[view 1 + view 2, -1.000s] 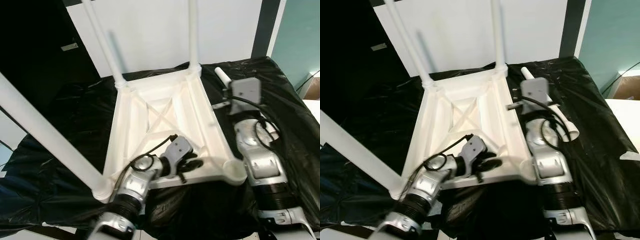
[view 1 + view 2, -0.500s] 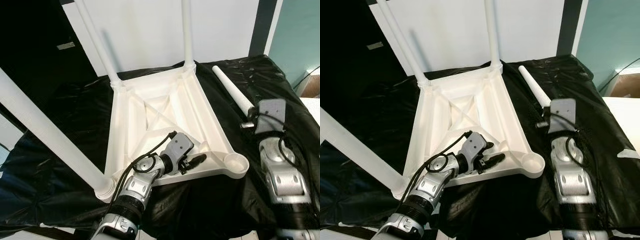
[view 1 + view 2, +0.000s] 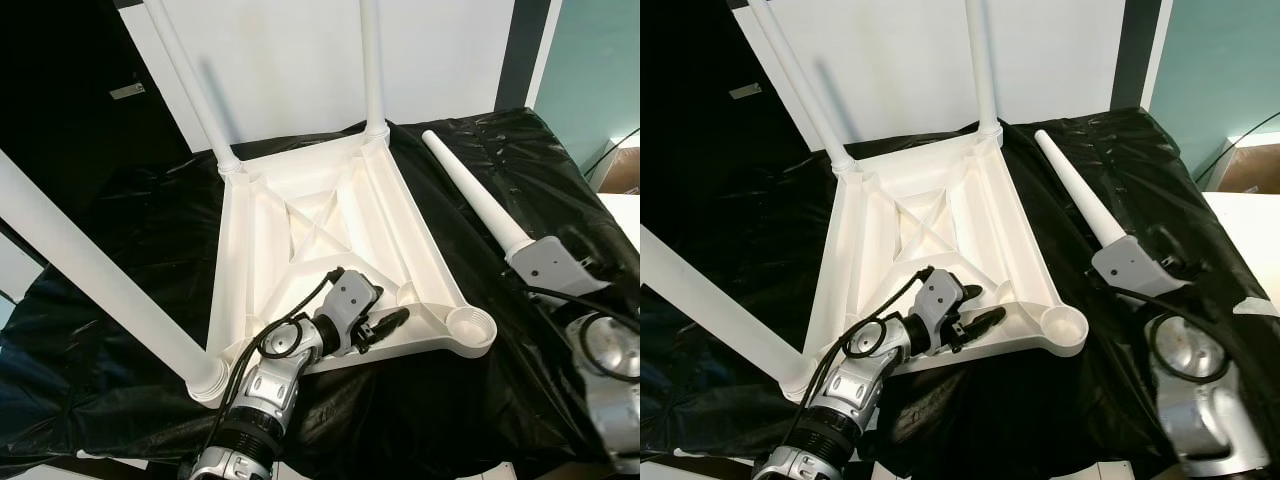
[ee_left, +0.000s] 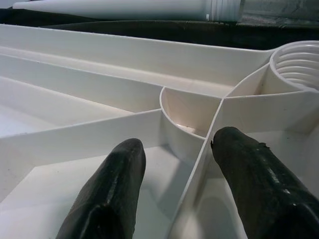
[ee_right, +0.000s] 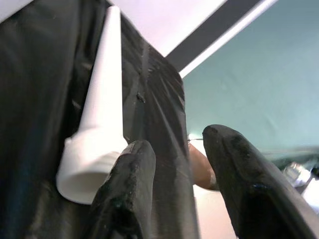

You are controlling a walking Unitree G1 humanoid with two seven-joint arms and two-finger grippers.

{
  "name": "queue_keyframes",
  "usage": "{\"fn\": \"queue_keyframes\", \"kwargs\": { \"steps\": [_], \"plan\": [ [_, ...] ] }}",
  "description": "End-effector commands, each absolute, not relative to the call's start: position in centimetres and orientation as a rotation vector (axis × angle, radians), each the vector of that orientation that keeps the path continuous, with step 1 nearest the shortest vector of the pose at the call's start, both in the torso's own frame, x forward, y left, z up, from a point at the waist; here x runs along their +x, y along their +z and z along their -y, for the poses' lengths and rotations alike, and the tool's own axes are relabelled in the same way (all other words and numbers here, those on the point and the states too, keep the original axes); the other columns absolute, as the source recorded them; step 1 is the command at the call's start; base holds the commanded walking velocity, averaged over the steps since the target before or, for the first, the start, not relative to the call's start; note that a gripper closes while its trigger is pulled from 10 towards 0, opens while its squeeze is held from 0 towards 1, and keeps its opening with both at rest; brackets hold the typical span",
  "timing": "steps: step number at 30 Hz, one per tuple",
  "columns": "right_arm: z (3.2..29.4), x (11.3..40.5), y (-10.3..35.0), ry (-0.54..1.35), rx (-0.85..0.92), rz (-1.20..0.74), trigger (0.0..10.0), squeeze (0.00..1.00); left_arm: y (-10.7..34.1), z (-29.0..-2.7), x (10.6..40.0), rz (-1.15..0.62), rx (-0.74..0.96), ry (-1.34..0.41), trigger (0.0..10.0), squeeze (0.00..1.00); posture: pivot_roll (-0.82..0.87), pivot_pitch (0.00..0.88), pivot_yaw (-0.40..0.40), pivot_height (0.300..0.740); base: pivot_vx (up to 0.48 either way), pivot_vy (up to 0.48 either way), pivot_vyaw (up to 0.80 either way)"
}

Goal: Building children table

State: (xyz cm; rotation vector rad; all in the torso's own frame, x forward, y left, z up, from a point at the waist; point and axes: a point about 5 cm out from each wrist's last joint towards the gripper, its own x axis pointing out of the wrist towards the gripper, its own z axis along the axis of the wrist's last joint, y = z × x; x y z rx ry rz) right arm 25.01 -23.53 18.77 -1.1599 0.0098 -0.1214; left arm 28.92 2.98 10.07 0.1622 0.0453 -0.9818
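A white plastic children's table (image 3: 405, 235) lies upside down on a black sheet. Three white legs stand screwed into its corners: near left (image 3: 90, 270), far left (image 3: 190, 85) and far right (image 3: 370, 60). The near right corner socket (image 3: 470, 325) holds no leg. A loose white leg (image 3: 465, 190) lies on the sheet to the table's right. My left gripper (image 4: 177, 147) rests open on the ribbed underside near the front edge, its fingers on either side of a rib. My right gripper (image 5: 174, 139) is open beside the loose leg's thick end (image 5: 89, 162), holding nothing.
The black sheet (image 3: 120, 210) covers the whole work surface and hangs over its front edge. A white wall panel (image 3: 290, 60) stands behind the table. At the far right are a teal wall (image 3: 590, 60) and a lighter surface (image 3: 1240, 215).
My right arm has drawn back from the table's right side to the loose leg's thick end. The left gripper stays on the table's front edge. The camera has shifted slightly.
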Motion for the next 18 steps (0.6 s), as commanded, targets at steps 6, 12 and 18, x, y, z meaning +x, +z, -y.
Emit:
{"fn": "queue_keyframes", "kwargs": {
  "steps": [6,12,18],
  "plan": [
    [23.7,26.1,16.9,0.035,-1.275,-0.151,10.0,0.00,9.7,-3.6,29.2,-0.053,0.157,-0.880,10.0,0.00,-0.15,0.000,0.142,0.740,0.000,0.000,0.00],
    [23.2,27.6,16.4,0.093,-1.282,-0.175,10.0,0.00,9.8,-3.9,29.2,-0.052,0.159,-0.861,10.0,0.00,-0.14,0.000,0.136,0.740,0.000,0.000,0.00],
    [23.3,29.3,15.5,0.102,-1.317,-0.182,10.0,0.00,9.6,-4.4,29.1,-0.052,0.170,-0.837,10.0,0.00,-0.11,0.000,0.129,0.740,0.000,0.000,0.00]
  ]
}}
